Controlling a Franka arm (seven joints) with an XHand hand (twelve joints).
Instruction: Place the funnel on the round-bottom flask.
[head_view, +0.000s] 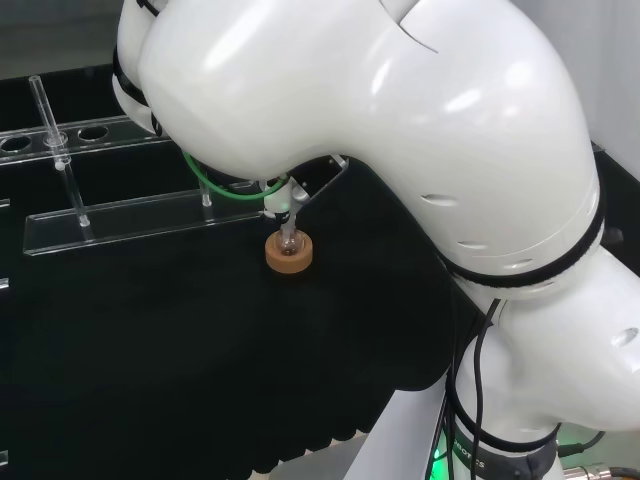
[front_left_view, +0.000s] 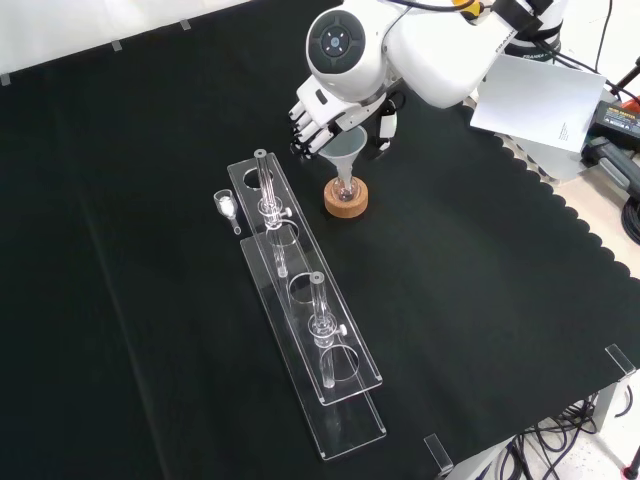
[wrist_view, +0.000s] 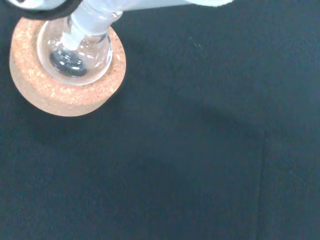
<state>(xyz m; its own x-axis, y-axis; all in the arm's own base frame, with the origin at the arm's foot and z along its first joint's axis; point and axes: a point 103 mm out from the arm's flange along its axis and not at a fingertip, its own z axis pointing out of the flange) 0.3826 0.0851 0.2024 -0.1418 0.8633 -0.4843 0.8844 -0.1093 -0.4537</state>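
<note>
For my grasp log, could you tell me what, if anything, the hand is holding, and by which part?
The hand holds nothing: it is open around the funnel's wide upper rim; the stem points down into the flask.

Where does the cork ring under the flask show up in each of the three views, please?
Head view: the cork ring sits near the middle, just below the arm's big white link.
Front view: it is above the middle, below the hand and right of the clear rack.
Wrist view: it is close and large, at a corner.
Shared landmark: the round flask seated in the ring.
</note>
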